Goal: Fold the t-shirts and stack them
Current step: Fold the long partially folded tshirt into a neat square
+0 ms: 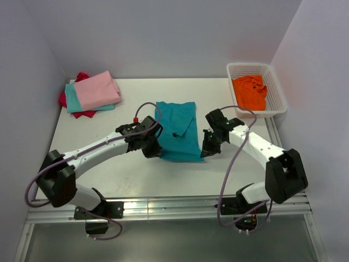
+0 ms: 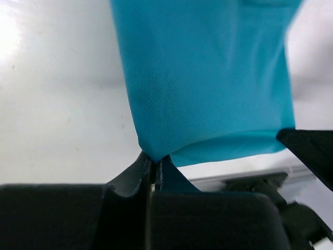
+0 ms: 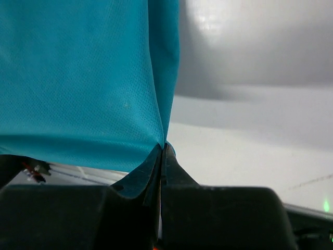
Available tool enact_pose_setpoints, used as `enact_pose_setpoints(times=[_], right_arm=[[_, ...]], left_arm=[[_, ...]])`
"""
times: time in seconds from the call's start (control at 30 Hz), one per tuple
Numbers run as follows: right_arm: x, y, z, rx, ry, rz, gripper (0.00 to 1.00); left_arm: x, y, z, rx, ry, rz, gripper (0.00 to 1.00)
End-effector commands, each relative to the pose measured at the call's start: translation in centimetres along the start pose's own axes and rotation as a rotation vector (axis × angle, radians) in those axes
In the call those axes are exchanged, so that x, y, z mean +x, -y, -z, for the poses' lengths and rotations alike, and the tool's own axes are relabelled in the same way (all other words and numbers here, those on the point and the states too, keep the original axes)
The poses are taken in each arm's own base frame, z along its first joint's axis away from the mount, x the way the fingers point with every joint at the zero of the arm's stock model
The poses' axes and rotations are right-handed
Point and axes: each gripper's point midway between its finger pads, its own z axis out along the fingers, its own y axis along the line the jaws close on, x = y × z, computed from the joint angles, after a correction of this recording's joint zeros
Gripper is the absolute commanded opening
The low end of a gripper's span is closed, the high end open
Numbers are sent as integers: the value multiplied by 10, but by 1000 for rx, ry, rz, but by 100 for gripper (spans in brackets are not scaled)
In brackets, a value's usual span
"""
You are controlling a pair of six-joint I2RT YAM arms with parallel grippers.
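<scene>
The teal t-shirt (image 1: pixel 178 130) lies folded lengthwise in the middle of the table, its near end lifted. My left gripper (image 1: pixel 155 151) is shut on its near left corner, seen in the left wrist view (image 2: pixel 154 159) with teal cloth (image 2: pixel 208 78) hanging from the jaws. My right gripper (image 1: pixel 205 151) is shut on the near right corner, seen in the right wrist view (image 3: pixel 164 148) with the cloth (image 3: pixel 78 78) above. A stack at the back left holds the pink shirt (image 1: pixel 97 89) on the light aqua one (image 1: pixel 73 101) and the red one (image 1: pixel 82 113). The orange shirt (image 1: pixel 251 91) lies in the basket.
The white mesh basket (image 1: pixel 277 93) stands at the back right corner. White walls close in the table on the left, back and right. A metal rail (image 1: pixel 163 207) runs along the near edge by the arm bases.
</scene>
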Motion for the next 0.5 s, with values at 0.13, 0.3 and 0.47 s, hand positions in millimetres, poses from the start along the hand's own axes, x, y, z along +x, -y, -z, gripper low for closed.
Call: enact_pose_setpoints(times=[0.13,0.3,0.47], right_arm=[[4,2,45,43,35,-13,0],[-15,-9,56,56,54,7,0],[-56,-25,62,98,98,56,0]], left_arm=[[-17,-2,58,-20,82,18,0],[-35,20,63,1,99,-2,0],[-59,34,58,22,115,5,0]])
